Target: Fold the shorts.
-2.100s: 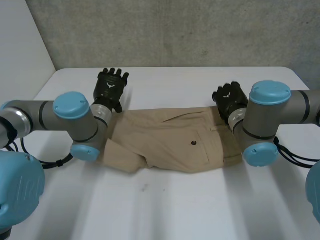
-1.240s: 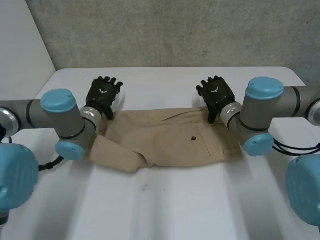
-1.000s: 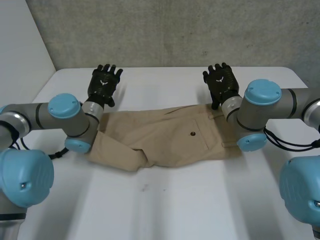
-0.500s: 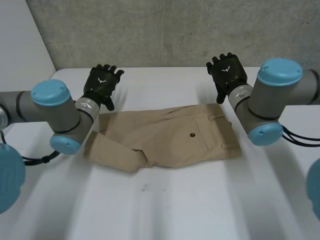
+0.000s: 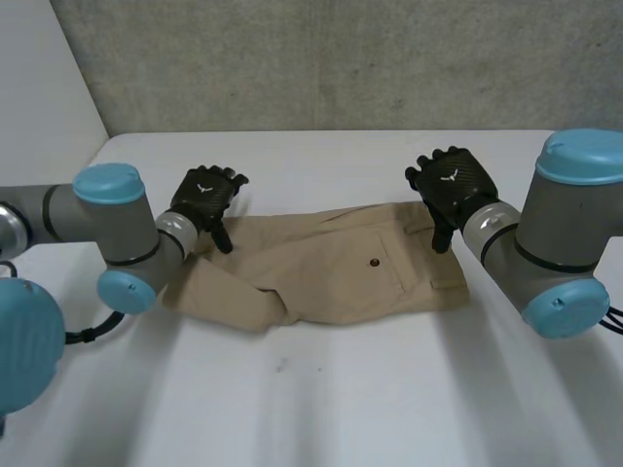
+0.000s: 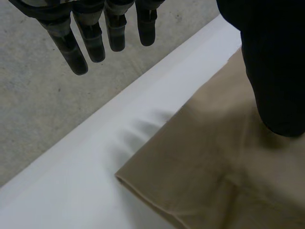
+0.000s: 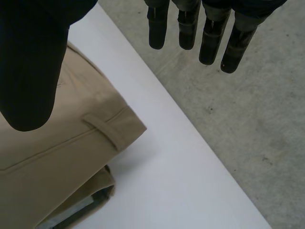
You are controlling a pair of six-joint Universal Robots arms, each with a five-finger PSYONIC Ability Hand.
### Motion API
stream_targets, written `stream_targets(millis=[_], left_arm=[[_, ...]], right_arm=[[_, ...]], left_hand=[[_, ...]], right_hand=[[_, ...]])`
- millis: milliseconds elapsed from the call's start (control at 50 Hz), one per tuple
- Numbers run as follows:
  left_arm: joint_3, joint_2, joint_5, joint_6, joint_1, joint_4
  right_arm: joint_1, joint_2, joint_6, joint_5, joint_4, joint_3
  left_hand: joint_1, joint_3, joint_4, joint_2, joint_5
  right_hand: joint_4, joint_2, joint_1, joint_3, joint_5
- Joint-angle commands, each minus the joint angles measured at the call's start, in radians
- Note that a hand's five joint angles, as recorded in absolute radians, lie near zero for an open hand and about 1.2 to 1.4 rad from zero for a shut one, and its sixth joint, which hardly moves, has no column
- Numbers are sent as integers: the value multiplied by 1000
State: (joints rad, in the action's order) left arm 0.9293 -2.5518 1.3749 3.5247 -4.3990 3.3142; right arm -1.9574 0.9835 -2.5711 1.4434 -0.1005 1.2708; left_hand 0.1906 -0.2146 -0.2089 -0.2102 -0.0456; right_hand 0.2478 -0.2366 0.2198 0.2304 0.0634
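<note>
Shorts: tan shorts [image 5: 331, 268] lie flat across the middle of the white desk [image 5: 321, 399], folded lengthwise. The waistband end is toward my right arm and the leg-hem end toward my left.
Top face: back pocket with a dark button [image 5: 375, 262] faces up. At the hem end the near edge bunches into a loose fold.
Left side: my left hand [image 5: 206, 195] is at the far corner of the hem end. Its fingers [image 6: 95, 40] are straight and reach past the cloth's far edge. The thumb [image 6: 276, 71] is set well apart from them, over the cloth. It's spread and grasps nothing. I can't tell if the thumb tip touches the cloth.
Right side: my right hand [image 5: 451, 185] is at the far waistband corner, by the belt loop [image 7: 102, 129]. Its fingers are straight and spread beyond the shorts' edge, with the thumb apart over the cloth. It grasps nothing, and I can't tell if it touches.
Waistband corner: two layers are stacked, and a grey lining [image 7: 76, 210] peeks out of the lower one.
Backdrop: grey concrete wall [image 5: 331, 58] behind the desk.
</note>
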Motion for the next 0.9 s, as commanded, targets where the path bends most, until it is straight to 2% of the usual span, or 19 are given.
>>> stream_targets(millis=[20,260,460,660,780,840,900], left_arm=[[-170,-119,9,49,-20,44],[-360,-237,1,140,-56,76],[-334,-219,7,140,-53,119],[-58,4,12,132,-19,124],[103,138,13,123,-13,117],[187,211,16,99,-13,113],[342,347,21,-13,-11,102]], right_arm=[[0,-8,5,-1,-1,4],[-2,-6,5,0,-1,18],[-2,1,-1,8,1,44],[3,76,-3,6,22,104],[40,144,-3,-15,114,200],[58,171,-4,-43,111,264],[83,178,-6,-72,88,306]], left_hand=[[11,13,7,8,18],[8,16,10,11,21],[11,13,7,8,18],[8,16,10,11,21],[11,13,7,8,18],[11,13,7,8,18],[14,10,4,6,15]], right_hand=[[-1,-10,27,16,9],[-10,-1,18,7,0],[-4,-7,24,13,6],[110,-121,138,128,120],[175,-186,203,192,185],[204,-215,232,221,214],[245,-256,273,262,255]])
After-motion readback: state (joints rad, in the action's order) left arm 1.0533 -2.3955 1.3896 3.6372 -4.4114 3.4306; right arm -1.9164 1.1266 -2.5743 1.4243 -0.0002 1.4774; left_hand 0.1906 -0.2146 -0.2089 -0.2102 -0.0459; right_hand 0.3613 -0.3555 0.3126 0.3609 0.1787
